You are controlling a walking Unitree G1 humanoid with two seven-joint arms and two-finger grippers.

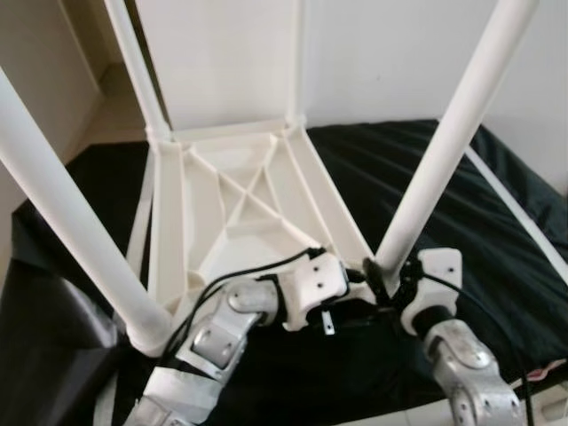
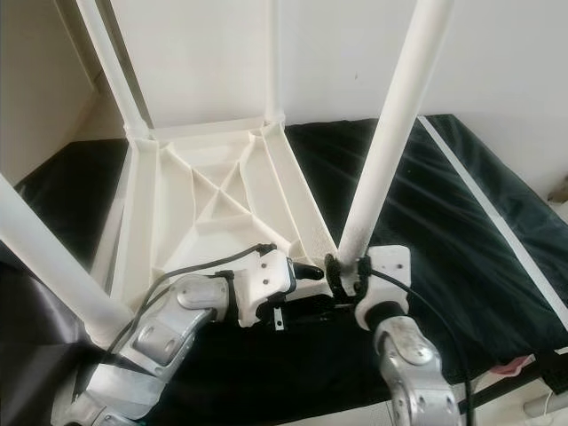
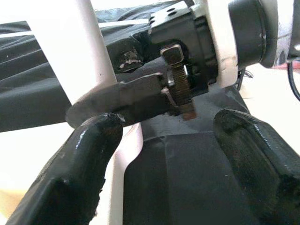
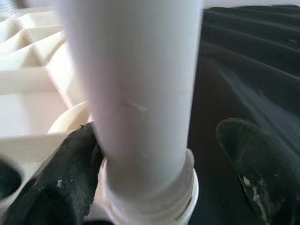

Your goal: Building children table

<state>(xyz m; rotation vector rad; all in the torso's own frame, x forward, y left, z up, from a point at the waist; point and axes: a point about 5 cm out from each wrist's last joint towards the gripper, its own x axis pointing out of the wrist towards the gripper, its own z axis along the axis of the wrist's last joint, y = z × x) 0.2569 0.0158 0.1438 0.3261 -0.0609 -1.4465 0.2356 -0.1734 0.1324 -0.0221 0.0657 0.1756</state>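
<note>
- At the near edge of the black cloth [image 1: 497,222], our right gripper [image 2: 344,271] sits at the foot of the near right leg [image 1: 448,142]. In the right wrist view its fingers [image 4: 56,183] straddle the white tube just above the socket collar, one pad touching, the other standing apart, so we judge them open around the leg rather than clamped.
- Just beside it, our left gripper [image 2: 311,271] points at the same corner with its fingers [image 3: 84,154] spread apart, holding nothing.
- Under both lies the upturned table top [image 1: 240,204], its ribbed underside facing up on the cloth, with the near left leg [image 1: 71,231] already standing in its corner.
- Farther back, the two far legs [image 1: 138,71] rise from the rear corners.
- We judge the whole thing as light, stiff moulded plastic, smooth and somewhat slippery; a hold low on the tube, close to the socket, should give the best leverage for seating or twisting without bending the leg.
</note>
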